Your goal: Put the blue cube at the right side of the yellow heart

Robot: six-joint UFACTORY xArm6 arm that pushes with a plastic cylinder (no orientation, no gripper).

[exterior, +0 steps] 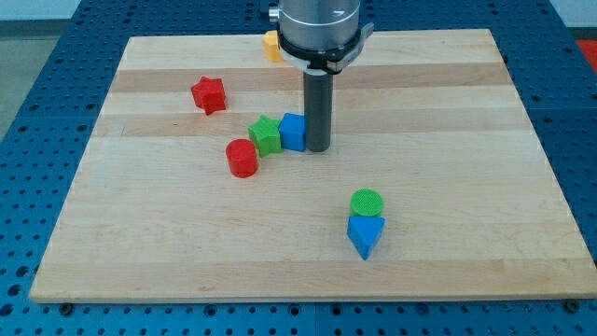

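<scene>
The blue cube sits near the middle of the wooden board, touching a green block on its left. My tip stands right against the blue cube's right side. A yellow block, its shape partly hidden by the arm, lies at the view's top edge of the board, above the blue cube.
A red star-like block lies at upper left. A red cylinder sits below-left of the green block. A green cylinder touches a blue triangular block at lower right.
</scene>
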